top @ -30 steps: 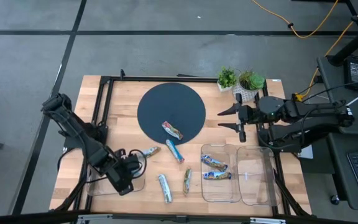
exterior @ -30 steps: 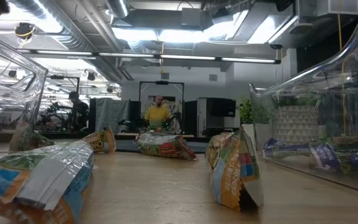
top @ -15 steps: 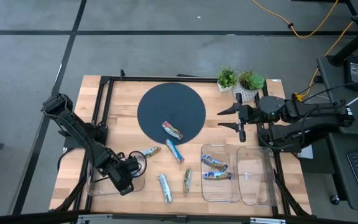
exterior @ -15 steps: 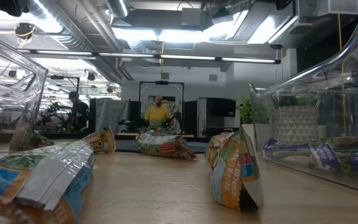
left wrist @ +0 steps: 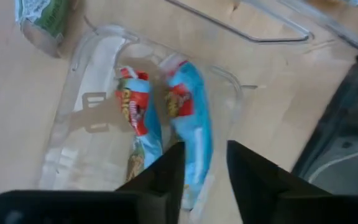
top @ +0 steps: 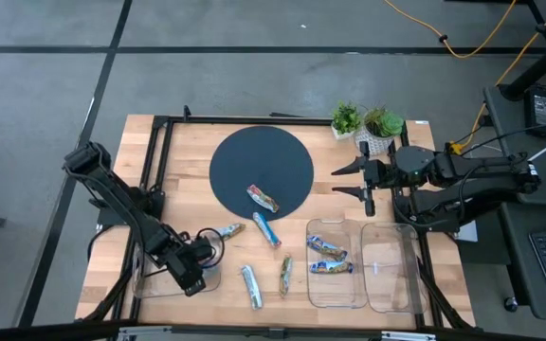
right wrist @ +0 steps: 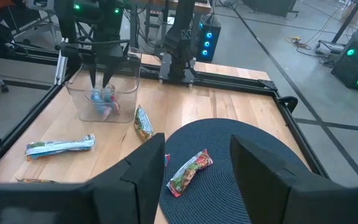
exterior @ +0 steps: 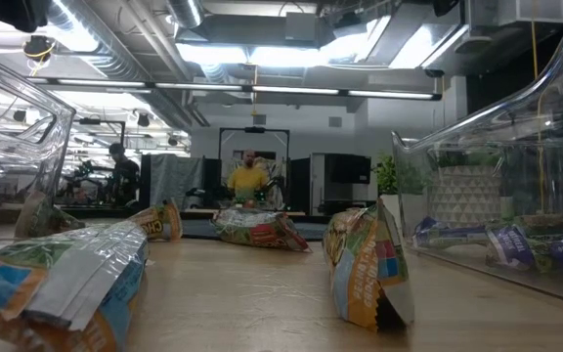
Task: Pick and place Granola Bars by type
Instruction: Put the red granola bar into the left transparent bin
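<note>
The left gripper (top: 207,254), fingers parted and holding nothing, hangs over a clear plastic tray (left wrist: 98,99) where two bright blue crinkled granola bars (left wrist: 188,115) lie. Beyond the tray, the right gripper (top: 349,180) waits open beside a dark round mat (top: 261,161).

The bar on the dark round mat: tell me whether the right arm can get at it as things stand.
Probably yes. The bar lies alone on the mat, uncovered, and the right gripper hangs open beside the mat with nothing between them.
</note>
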You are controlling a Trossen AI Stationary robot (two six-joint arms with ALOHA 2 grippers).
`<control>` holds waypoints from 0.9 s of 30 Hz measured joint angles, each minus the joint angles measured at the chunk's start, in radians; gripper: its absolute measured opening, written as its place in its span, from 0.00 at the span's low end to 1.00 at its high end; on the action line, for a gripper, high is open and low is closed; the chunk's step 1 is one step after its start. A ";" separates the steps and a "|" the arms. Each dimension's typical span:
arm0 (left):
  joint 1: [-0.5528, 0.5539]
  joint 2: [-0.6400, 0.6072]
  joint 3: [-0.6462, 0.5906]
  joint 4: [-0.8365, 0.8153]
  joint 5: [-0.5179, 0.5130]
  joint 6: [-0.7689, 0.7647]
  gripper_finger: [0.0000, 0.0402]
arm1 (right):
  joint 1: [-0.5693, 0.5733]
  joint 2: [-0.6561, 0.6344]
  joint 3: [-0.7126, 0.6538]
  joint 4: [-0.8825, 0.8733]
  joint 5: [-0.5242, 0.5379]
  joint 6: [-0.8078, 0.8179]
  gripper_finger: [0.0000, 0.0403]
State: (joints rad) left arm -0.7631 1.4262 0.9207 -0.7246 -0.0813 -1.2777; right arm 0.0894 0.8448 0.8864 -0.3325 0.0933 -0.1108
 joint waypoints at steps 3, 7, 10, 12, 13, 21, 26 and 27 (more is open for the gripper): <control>0.002 -0.024 0.000 0.000 0.001 -0.032 0.35 | 0.000 0.000 0.000 -0.001 0.000 -0.003 0.46; 0.025 -0.079 0.021 -0.011 -0.010 -0.052 0.42 | 0.000 0.000 0.000 -0.001 0.000 -0.020 0.46; 0.058 -0.124 0.059 -0.011 -0.045 0.000 0.44 | 0.000 0.000 0.000 -0.001 0.000 -0.028 0.46; 0.088 -0.145 0.086 -0.011 -0.078 0.062 0.43 | 0.000 0.000 0.000 -0.001 0.000 -0.029 0.46; 0.106 -0.152 0.099 -0.011 -0.091 0.100 0.43 | 0.000 0.000 0.000 -0.001 0.000 -0.029 0.46; 0.346 -0.160 0.160 -0.005 0.021 0.441 0.43 | 0.000 0.000 -0.001 0.051 -0.013 0.001 0.46; 0.536 -0.158 0.160 0.011 0.140 0.612 0.42 | 0.000 0.000 -0.001 0.069 -0.036 0.000 0.46; 0.573 -0.155 0.160 0.027 0.158 0.651 0.42 | 0.000 0.000 -0.001 0.072 -0.037 -0.002 0.46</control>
State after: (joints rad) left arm -0.1903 1.2716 1.0809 -0.6981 0.0766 -0.6269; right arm 0.0895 0.8444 0.8856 -0.2608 0.0566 -0.1128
